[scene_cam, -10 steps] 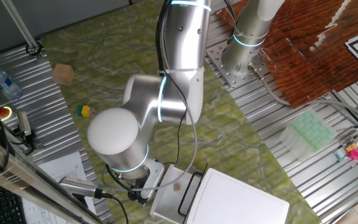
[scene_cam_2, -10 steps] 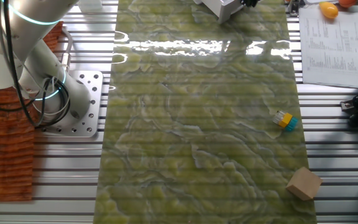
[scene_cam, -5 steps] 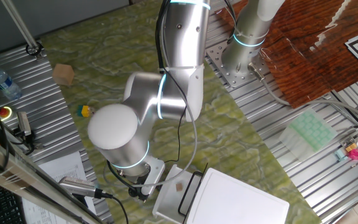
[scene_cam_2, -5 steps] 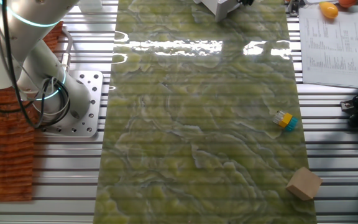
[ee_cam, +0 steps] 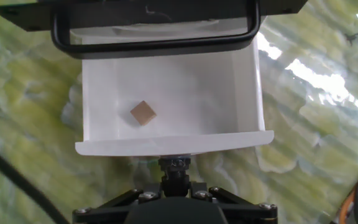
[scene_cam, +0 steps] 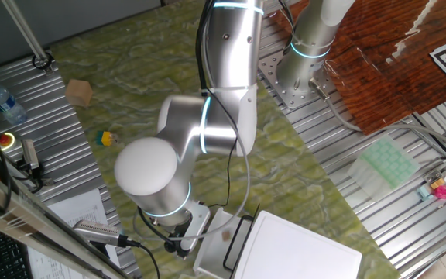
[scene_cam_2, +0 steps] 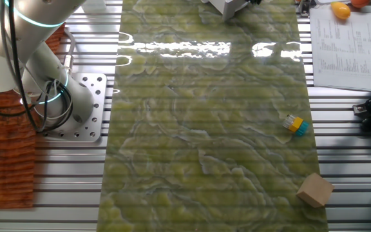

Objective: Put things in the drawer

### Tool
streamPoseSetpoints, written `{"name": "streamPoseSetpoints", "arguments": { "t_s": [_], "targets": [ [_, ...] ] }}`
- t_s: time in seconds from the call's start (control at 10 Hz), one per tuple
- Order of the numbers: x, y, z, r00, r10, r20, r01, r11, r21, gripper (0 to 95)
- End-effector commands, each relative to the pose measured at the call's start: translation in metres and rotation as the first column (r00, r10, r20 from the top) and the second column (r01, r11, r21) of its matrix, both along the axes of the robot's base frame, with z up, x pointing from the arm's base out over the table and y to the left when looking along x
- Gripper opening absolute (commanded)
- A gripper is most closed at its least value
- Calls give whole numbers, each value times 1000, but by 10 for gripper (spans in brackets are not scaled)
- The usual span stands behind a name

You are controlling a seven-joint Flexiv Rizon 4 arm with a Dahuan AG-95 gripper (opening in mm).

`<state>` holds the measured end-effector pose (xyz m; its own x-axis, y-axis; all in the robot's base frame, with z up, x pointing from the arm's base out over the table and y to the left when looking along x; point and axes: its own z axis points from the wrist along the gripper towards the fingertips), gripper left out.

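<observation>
The white drawer point(ee_cam: 247, 93) stood pulled out from its flat-topped white box unit point(scene_cam: 300, 252), which sat at the near end of the green marbled mat point(scene_cam_2: 205, 129). A tiny tan-brown cube point(ee_cam: 143, 112) lay on the drawer floor, toward the left wall and nearer the front lip than the back, touching neither wall. In the hand view a black wire loop handle point(ee_cam: 154, 43) crossed the drawer's far end, above the opening.

The gripper point(ee_cam: 176, 171) hung just outside the drawer's front lip, over the mat. Only its black body and a central stub showed at the bottom of the hand view; the fingertips could not be made out, so whether the fingers were spread or closed could not be told. In one fixed view the silver arm's point(scene_cam: 207, 132) round elbow blocked most of the hand, next to the drawer.

Well away from the drawer on the mat lay a larger tan wooden block point(scene_cam_2: 314, 189) and a small yellow-and-blue toy piece point(scene_cam_2: 294, 124). Printed sheets of paper point(scene_cam_2: 340, 42) rested on the metal table beside the mat.
</observation>
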<state>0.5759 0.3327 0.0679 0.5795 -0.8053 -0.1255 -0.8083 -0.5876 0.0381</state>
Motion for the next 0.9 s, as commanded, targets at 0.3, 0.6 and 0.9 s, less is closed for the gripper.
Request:
{"name": "streamPoseSetpoints", "arguments": {
  "t_s": [0.3,0.6,0.9],
  "targets": [
    [-3,10,3,1000,-9,-16,9,1000,-1,0],
    [-9,14,2,1000,-6,-18,6,1000,-2,0],
    [-17,17,1,1000,-15,-22,15,1000,1,0]
  ]
}}
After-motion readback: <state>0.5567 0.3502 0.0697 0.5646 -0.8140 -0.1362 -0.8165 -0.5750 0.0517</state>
